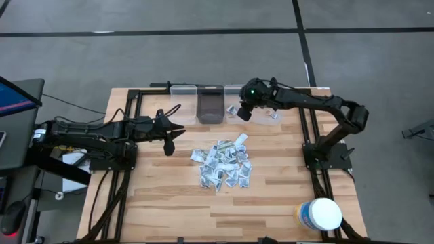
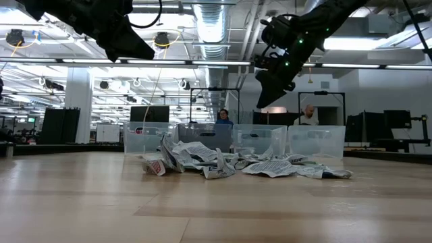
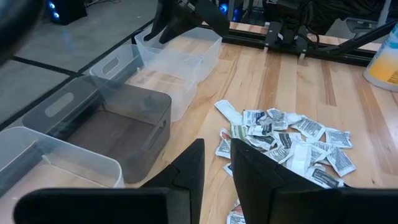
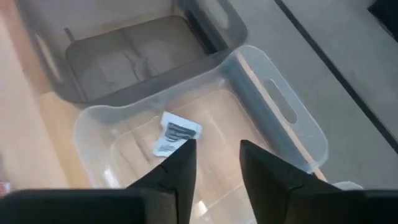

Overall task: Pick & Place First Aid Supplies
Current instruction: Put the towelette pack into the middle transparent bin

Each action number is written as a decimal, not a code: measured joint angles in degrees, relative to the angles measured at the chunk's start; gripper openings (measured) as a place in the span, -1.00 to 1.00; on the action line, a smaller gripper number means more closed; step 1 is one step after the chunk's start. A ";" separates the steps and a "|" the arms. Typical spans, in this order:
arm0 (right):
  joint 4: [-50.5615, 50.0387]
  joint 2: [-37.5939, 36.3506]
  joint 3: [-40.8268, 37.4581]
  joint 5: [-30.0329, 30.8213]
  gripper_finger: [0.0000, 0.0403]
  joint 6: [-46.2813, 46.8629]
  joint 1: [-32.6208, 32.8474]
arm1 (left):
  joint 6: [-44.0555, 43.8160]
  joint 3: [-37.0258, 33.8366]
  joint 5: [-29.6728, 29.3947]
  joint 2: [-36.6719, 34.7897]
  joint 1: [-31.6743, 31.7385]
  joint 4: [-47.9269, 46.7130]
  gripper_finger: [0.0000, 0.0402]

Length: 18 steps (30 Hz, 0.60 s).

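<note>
The first aid supplies point(image 1: 222, 163) lie in a loose heap of small white packets at the table's middle, also seen in the low view point(image 2: 223, 162) and the left wrist view point(image 3: 286, 140). My right gripper point(image 4: 214, 158) hangs open above a clear bin point(image 4: 273, 106) at the far edge. One printed packet point(image 4: 176, 135) lies flat on that bin's floor, clear of the fingers. My left gripper point(image 3: 216, 168) waits left of the heap, above the table, slightly open with nothing between its fingers.
A dark bin point(image 1: 210, 105) and another clear bin point(image 1: 183, 91) stand in the same row along the far edge. A large white tub point(image 1: 320, 215) stands at the near right corner. Bare wood lies around the heap. Two people point(image 2: 223, 118) show in the room behind.
</note>
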 joint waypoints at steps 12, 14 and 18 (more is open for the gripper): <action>-4.16 0.00 0.00 -19.11 -0.44 -0.52 12.42 | 1.39 0.00 0.67 0.00 0.00 0.20 -0.61; -6.46 0.00 0.00 -21.05 -0.46 -0.84 14.54 | 3.14 0.00 0.72 -0.05 0.00 0.98 -0.61; -10.36 0.03 0.00 -21.66 -0.47 -1.41 18.34 | 8.14 0.00 0.74 -0.50 0.00 2.79 -0.61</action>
